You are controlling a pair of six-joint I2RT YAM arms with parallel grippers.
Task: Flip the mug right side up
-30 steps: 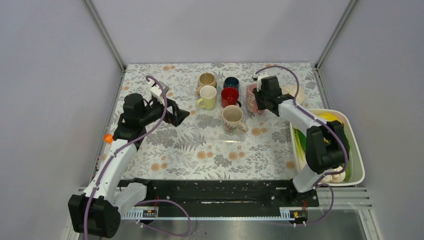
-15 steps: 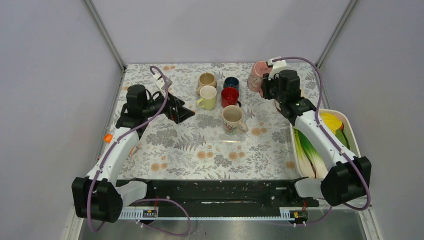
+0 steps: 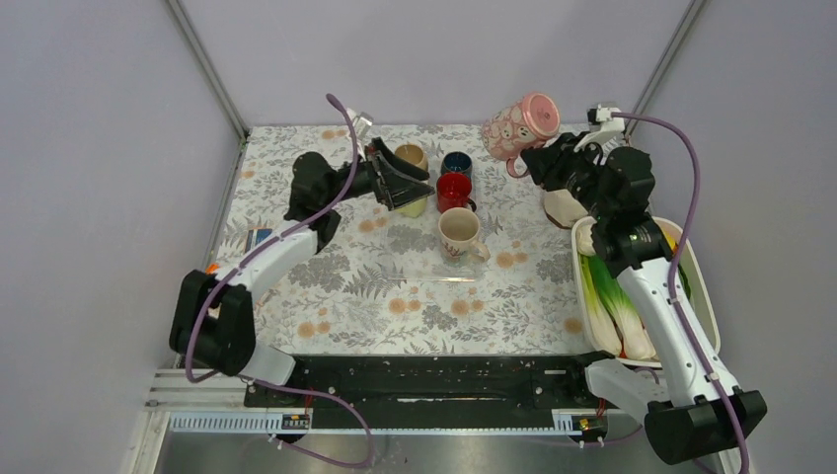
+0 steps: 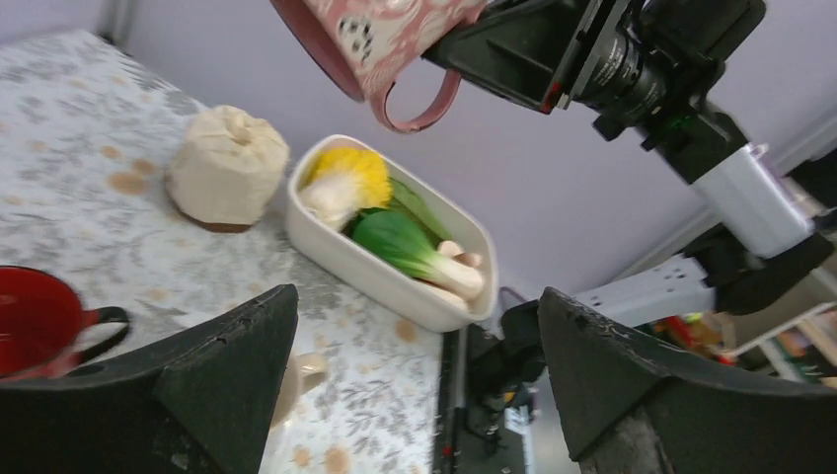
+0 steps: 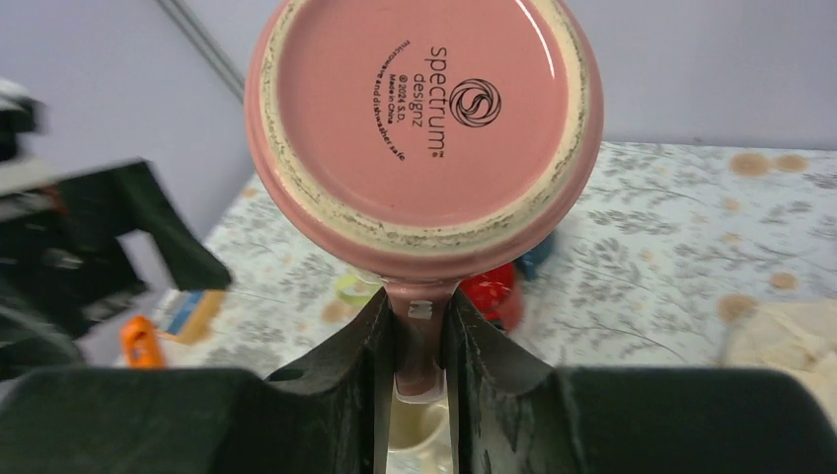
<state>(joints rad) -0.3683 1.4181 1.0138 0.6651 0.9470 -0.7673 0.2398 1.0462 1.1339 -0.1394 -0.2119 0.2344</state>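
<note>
The pink patterned mug [image 3: 518,122] is held high above the back right of the table, tilted on its side. My right gripper [image 3: 538,158] is shut on its handle. In the right wrist view the mug's pink base [image 5: 422,117] faces the camera and my fingers [image 5: 469,341] clamp the handle [image 5: 418,341]. The mug also shows at the top of the left wrist view [image 4: 380,39]. My left gripper [image 3: 405,183] is open and empty, raised over the cluster of upright mugs, its fingers [image 4: 227,385] wide apart.
Upright mugs stand at the back middle: tan [image 3: 407,156], blue [image 3: 456,162], yellow [image 3: 413,204], red [image 3: 454,191] and white [image 3: 459,233]. A white tray [image 3: 705,326] of vegetables sits at the right edge. A beige round lump [image 4: 227,168] lies beside it.
My right gripper has lifted the pink mug off the table, tilting it. My left arm has swung right, towards the mug cluster.
</note>
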